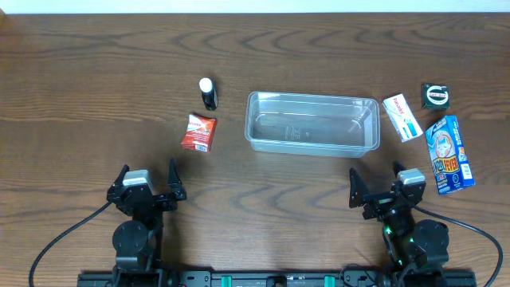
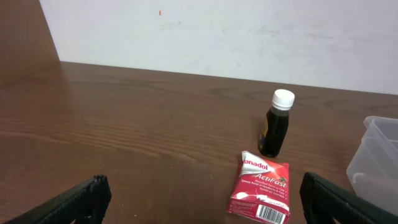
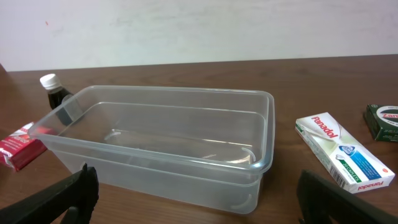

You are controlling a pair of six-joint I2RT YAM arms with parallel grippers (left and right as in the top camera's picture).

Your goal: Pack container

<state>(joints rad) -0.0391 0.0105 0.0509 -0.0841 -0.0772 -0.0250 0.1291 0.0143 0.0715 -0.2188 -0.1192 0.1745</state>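
Container (image 1: 311, 148) empty. Left gripper (image 1: 148, 177) and right gripper (image 1: 374, 185) both spread wide, holding nothing. Suggested start: left descends squarely over red sachet (image 1: 198, 132), pinching across its narrow width.

Both arms on my feed, mostly matte black.
I see the left arm (image 1: 132, 227) and right arm (image 1: 416, 233) with round black joint housings, a light grey block (image 1: 137, 178) at each wrist, wedge-shaped black jaws, looping black cables (image 1: 60, 237), and a small green light (image 1: 388, 232) on the right.

Container (image 3: 155, 177): clear plastic tub, centre.
Panadol box (image 3: 344, 151): flat, right of container, apart.
Bottle (image 3: 55, 94): white-capped, left of container.
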